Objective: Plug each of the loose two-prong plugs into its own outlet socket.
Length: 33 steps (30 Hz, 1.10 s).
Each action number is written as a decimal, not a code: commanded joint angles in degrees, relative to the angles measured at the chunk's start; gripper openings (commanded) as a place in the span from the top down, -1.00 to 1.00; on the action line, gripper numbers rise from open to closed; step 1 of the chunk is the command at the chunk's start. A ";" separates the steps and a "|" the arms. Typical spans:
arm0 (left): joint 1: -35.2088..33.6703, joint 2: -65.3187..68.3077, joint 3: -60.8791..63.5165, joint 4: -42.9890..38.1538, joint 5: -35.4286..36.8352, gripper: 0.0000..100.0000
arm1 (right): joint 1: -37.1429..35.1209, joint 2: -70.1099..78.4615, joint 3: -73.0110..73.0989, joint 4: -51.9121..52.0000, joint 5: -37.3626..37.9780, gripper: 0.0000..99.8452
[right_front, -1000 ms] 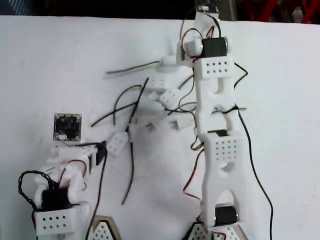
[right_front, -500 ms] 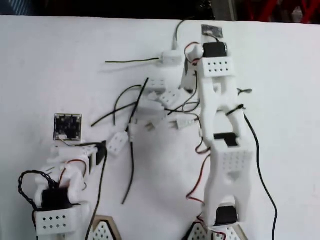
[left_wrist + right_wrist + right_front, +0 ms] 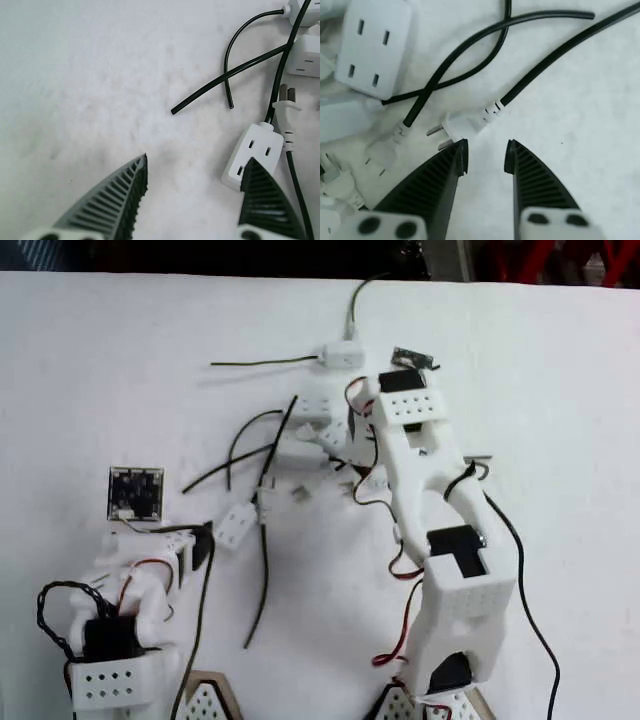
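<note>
The left tool (image 3: 198, 160) is seen released, its ribbed fingers spread wide with nothing grasped, low over the white bench (image 3: 90, 75) at the near left. A white outlet socket (image 3: 252, 150) is laid flat with its slots turned upward, right at one fingertip; whether it is touched cannot be told. Just beyond that socket a white two-prong plug (image 3: 286, 112) on a black cord is left loose on the bench, its prongs bare and pointed away from the tool. Black cords (image 3: 225, 80) are crossed farther off, their cut ends lying free. The right tool (image 3: 486, 150) is held partly released, a narrow gap kept between its fingers and nothing gripped in it. A second plug (image 3: 465, 124), white on a black cord, is found just past the fingertips, close to one of them, with both prongs bare. Farther on, a white outlet block (image 3: 375, 45) with several slot pairs is laid flat, and two smaller plugs (image 3: 382, 150) are scattered beside it. In the high view the right arm (image 3: 440, 500) is stretched from the near right toward the middle of the bench, over the tangle of cords. A far socket (image 3: 343, 356) is set apart near the far edge, and a small square board (image 3: 135, 493) is placed at the left
</note>
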 commanded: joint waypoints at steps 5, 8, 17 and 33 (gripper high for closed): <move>-0.57 -0.75 -0.35 -0.26 0.00 0.40 | -0.84 5.67 -0.44 -6.11 -2.37 0.76; -0.57 -0.75 -0.35 -0.26 0.00 0.40 | -1.19 8.57 -0.44 -7.52 -2.46 0.76; -0.57 -0.75 -0.35 -0.26 0.00 0.40 | -2.51 11.65 -0.44 -11.38 -4.48 0.76; -0.57 -0.75 -0.35 -0.26 0.00 0.40 | -4.00 12.18 -6.33 4.79 0.88 0.46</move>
